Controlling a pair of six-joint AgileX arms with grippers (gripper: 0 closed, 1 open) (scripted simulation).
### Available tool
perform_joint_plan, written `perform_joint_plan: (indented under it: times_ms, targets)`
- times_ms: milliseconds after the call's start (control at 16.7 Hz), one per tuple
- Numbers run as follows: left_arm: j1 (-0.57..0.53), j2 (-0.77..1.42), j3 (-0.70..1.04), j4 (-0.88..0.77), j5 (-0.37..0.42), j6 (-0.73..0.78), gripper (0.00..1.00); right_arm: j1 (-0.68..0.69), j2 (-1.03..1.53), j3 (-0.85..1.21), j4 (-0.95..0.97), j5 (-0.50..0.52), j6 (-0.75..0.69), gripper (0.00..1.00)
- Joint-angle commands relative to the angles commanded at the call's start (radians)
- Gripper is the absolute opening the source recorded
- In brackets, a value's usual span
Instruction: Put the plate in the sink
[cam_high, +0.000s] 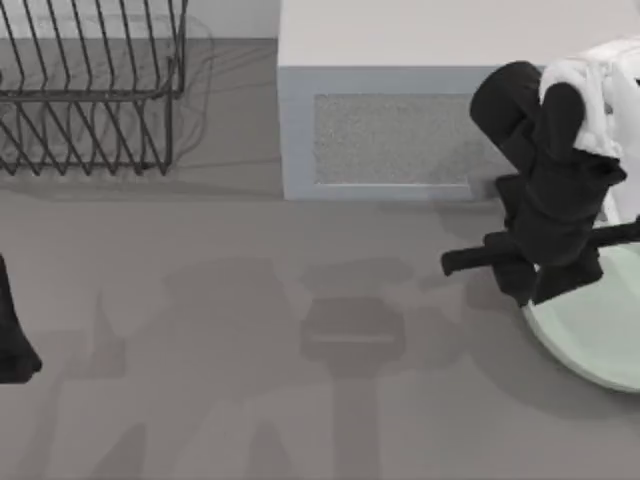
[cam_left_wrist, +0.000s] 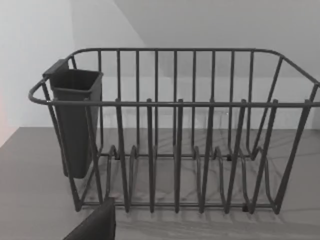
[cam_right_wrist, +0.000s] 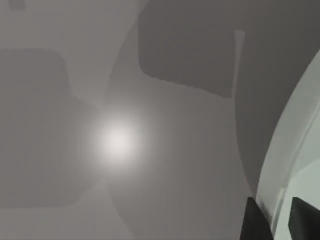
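Note:
The pale mint-green plate (cam_high: 600, 335) is at the table's right side, partly cut off by the top view's edge. It casts a wide shadow on the grey tabletop, offset to its left. My right gripper (cam_high: 545, 292) is over the plate's near-left rim. In the right wrist view its two dark fingertips (cam_right_wrist: 255, 222) straddle the plate's rim (cam_right_wrist: 295, 155), shut on it. My left gripper (cam_high: 12, 345) is parked at the table's far left edge. The sink is out of view.
A black wire dish rack (cam_high: 90, 90) stands at the back left; it (cam_left_wrist: 175, 130) has a dark cutlery cup (cam_left_wrist: 75, 120) on one end. The grey microwave (cam_high: 400, 130) sits at the back centre, just left of my right arm.

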Motion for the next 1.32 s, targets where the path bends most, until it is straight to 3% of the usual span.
perform_joint_plan:
  times_ms: [300,540,1080,1320]
  targets:
    - [0.0,0.0,0.0,0.0,0.0,0.0,1.0,0.004,-0.016,0.377,-0.418,0.004,-0.01,0.0]
    - [0.0,0.0,0.0,0.0,0.0,0.0,1.0,-0.064,-0.047,0.644,-0.639,-0.022,0.025,0.0]
    - [0.0,0.0,0.0,0.0,0.0,0.0,1.0,-0.113,-0.067,0.756,-0.713,-0.045,0.056,0.0]
    - [0.0,0.0,0.0,0.0,0.0,0.0,1.0,-0.204,0.031,0.868,-0.694,-0.013,0.037,0.0]
